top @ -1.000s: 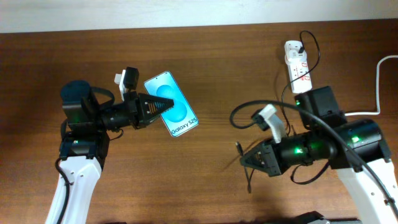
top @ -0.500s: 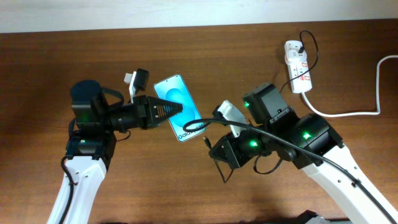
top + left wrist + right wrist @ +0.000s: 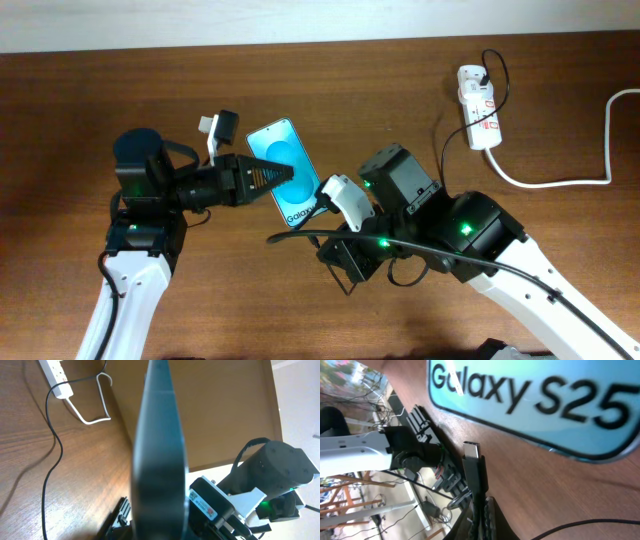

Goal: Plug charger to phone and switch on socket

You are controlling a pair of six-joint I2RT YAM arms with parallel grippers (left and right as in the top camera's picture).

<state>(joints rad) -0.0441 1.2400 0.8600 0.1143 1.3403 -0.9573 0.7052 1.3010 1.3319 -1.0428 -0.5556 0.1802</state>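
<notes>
One phone (image 3: 285, 148), one charger (image 3: 472, 467), one socket (image 3: 479, 112), two arms. The left gripper (image 3: 278, 173) pinches the phone, just off the middle of the bench (image 3: 420, 70) at nine o'clock. The right gripper (image 3: 479, 506) is clamped on the charger's connector, its tip just short of the phone's "Galaxy S25" edge. The socket lies at two o'clock, its thick white cord (image 3: 560, 183) trailing right. From above, the right wrist overlaps the phone's lower corner.

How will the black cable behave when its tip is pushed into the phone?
The cable is probably floppy: it runs in loose curves to the power strip. Its short tip stands straight out of the right gripper, so it should be stiff enough to push.
</notes>
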